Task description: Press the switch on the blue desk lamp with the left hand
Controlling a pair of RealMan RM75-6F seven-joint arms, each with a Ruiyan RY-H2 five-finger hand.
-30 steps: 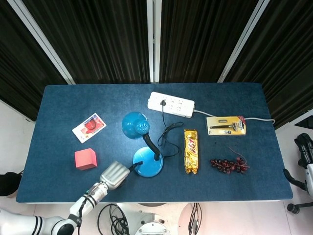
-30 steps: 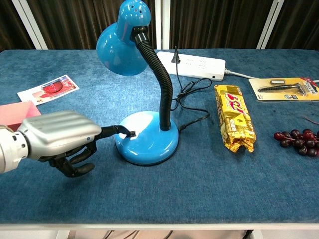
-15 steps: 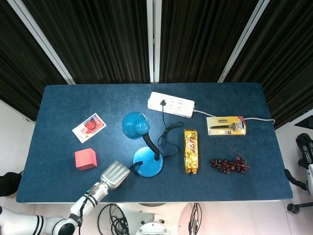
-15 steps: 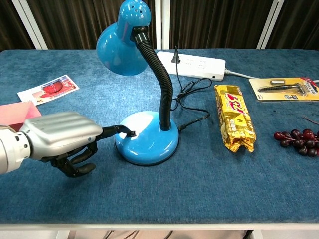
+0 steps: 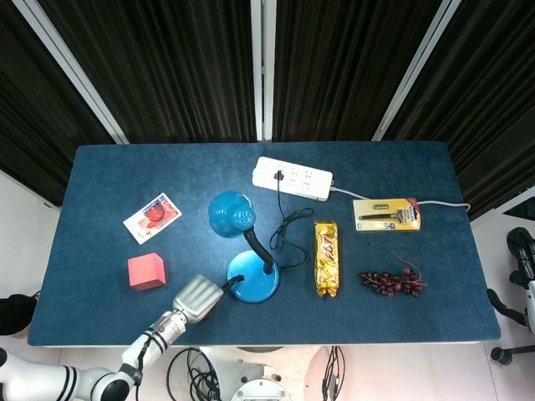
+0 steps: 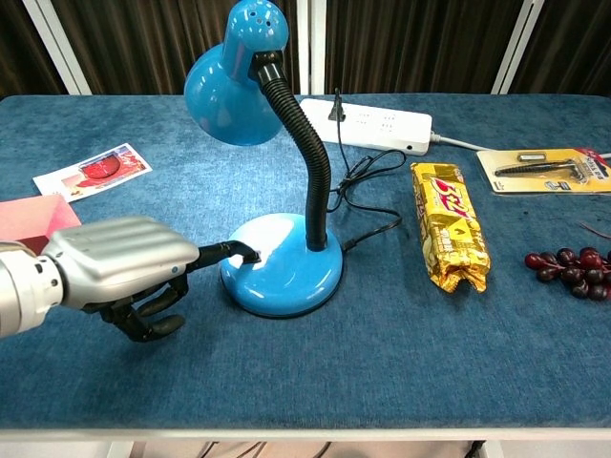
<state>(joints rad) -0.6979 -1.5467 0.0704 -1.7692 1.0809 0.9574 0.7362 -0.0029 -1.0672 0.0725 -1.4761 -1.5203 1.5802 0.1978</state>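
The blue desk lamp stands mid-table, its round base (image 5: 253, 286) (image 6: 282, 267) near the front edge and its shade (image 5: 231, 214) (image 6: 229, 91) bent over to the left on a black neck. My left hand (image 5: 196, 298) (image 6: 119, 262) lies just left of the base. One black fingertip (image 6: 243, 252) reaches out and touches the base's left top edge, while the other fingers curl under the palm. The switch itself is hidden under that fingertip. A dark shape at the right edge, likely my right hand (image 5: 522, 251), hangs off the table, cut off by the frame.
A pink block (image 5: 146, 271) and a picture card (image 5: 152, 217) lie left of the hand. The lamp's cord runs back to a white power strip (image 5: 292, 177). A gold snack bar (image 5: 326, 257), dark grapes (image 5: 391, 281) and a carded razor (image 5: 386, 214) lie to the right.
My left hand has crept a little toward the lamp, and its outstretched fingertip stays at the same spot on the base. Nothing else has moved.
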